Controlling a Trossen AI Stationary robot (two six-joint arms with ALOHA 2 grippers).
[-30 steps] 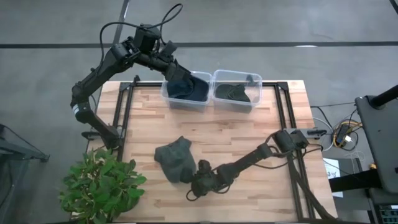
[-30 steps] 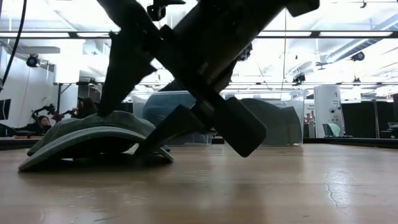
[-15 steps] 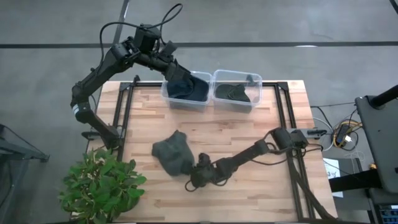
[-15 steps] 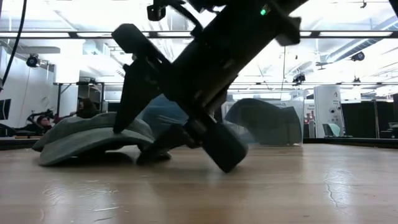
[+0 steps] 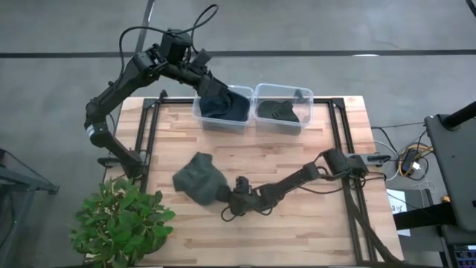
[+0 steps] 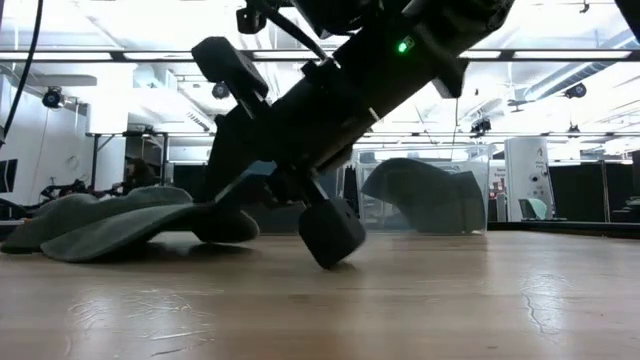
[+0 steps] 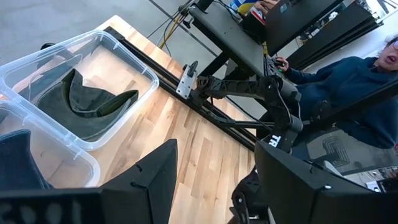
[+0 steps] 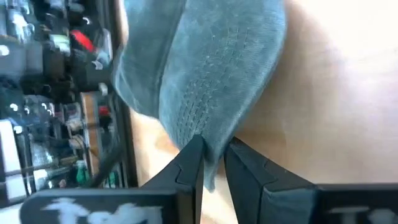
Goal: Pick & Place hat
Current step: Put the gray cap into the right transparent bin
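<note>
The hat (image 5: 195, 177) lies flat on the table (image 5: 297, 156), toward its front left, well apart from the two bins at the back edge. The right gripper (image 5: 225, 198) reaches low across the table so that its fingers (image 8: 189, 167) meet the hat's edge level with the wood. In the right wrist view the two fingers stand nearly together with a fold of the hat's fabric pinched between them: the gripper is clenched on the hat's edge. An edge grip suits a limp cloth item, since the crown offers no firm part to clamp.

In the low view the hat rests on the table, not yet lifted.

The left gripper (image 7: 211, 174) hangs over the left bin (image 5: 223, 108), jaws spread and empty. A dark hat (image 5: 222, 104) lies in that bin. The right bin (image 5: 282, 108) holds another hat (image 7: 93, 106). The bins are the likely place targets.
</note>
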